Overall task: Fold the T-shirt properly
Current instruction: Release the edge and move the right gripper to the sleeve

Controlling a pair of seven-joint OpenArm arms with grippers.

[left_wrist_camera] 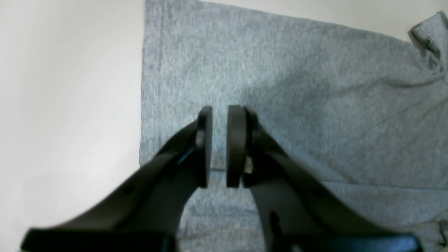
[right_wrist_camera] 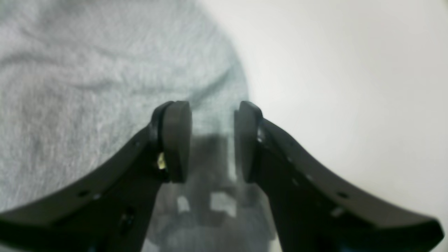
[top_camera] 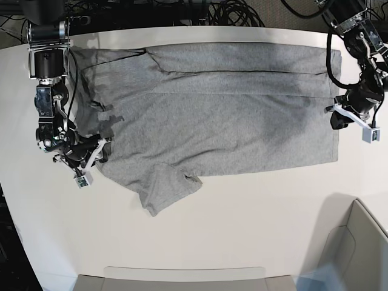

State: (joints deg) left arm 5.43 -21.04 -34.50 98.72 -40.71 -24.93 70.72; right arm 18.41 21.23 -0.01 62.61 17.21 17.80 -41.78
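A white table point(top_camera: 254, 218) under even light, black cables point(top_camera: 230, 11) behind.

base: set overhead, looking straight down, far enough that the whole T-shirt point(top_camera: 212, 115) and white table point(top_camera: 242, 230) are taken in | left wrist: mounted behind the left gripper point(left_wrist_camera: 219, 147), close above the shirt's hem edge | right wrist: mounted behind the right gripper point(right_wrist_camera: 212, 140), closer still; grey cloth is shared by all views

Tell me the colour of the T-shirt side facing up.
Plain heather grey, no lettering showing on the T-shirt; the base view shows it best.
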